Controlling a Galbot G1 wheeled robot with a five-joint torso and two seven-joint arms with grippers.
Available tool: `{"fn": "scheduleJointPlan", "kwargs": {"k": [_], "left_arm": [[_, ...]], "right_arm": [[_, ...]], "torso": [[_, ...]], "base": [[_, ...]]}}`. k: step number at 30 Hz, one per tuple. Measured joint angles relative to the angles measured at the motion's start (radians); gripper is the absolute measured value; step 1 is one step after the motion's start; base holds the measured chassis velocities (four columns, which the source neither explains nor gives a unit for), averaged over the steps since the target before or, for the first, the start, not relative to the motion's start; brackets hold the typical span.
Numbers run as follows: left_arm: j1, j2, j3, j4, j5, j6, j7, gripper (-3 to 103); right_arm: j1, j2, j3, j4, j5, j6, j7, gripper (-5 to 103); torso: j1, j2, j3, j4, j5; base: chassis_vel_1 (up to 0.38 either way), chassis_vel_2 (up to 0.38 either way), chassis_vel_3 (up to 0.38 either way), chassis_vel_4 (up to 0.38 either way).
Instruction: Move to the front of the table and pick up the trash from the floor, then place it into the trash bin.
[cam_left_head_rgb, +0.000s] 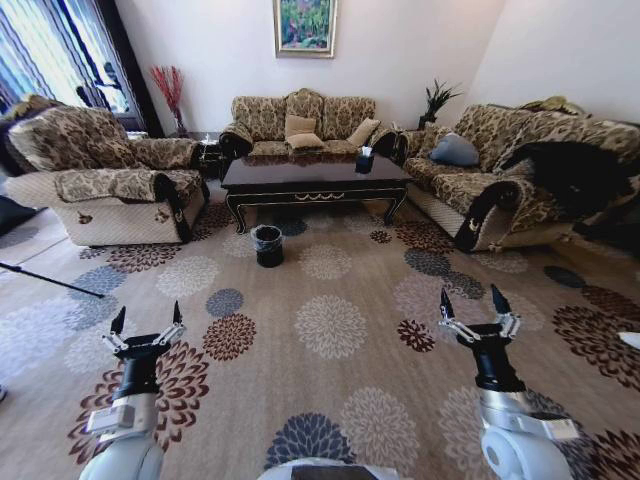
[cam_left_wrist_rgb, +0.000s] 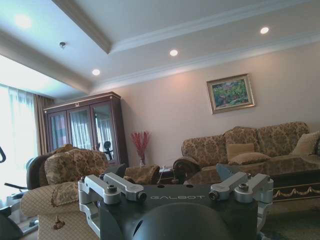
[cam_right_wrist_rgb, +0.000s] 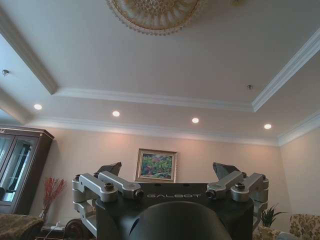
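The dark glossy table (cam_left_head_rgb: 315, 178) with gold scrollwork stands far ahead across the carpet; its edge also appears in the left wrist view (cam_left_wrist_rgb: 295, 175). The small black trash bin (cam_left_head_rgb: 267, 245) with a clear liner sits on the floor just in front of the table's left half. I cannot make out any trash on the patterned carpet from this distance. My left gripper (cam_left_head_rgb: 147, 320) (cam_left_wrist_rgb: 170, 175) is raised low at the left, open, holding nothing. My right gripper (cam_left_head_rgb: 476, 303) (cam_right_wrist_rgb: 167, 170) is raised at the right, also open, with nothing between its fingers.
An armchair (cam_left_head_rgb: 110, 185) stands at the left, a sofa (cam_left_head_rgb: 300, 125) behind the table, another sofa (cam_left_head_rgb: 520, 170) along the right. A thin dark pole (cam_left_head_rgb: 50, 280) lies across the floor at the left. Wide flowered carpet (cam_left_head_rgb: 330, 320) stretches between me and the table.
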Motion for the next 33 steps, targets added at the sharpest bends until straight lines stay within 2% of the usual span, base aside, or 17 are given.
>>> {"fn": "scheduleJointPlan", "kwargs": {"k": [33], "left_arm": [[0.000, 0.000, 0.000, 0.000, 0.000, 0.000, 0.000, 100]], "right_arm": [[0.000, 0.000, 0.000, 0.000, 0.000, 0.000, 0.000, 100]], "torso": [[0.060, 0.144, 0.084, -0.0001, 0.0000]], "base": [[0.000, 0.000, 0.000, 0.000]]}}
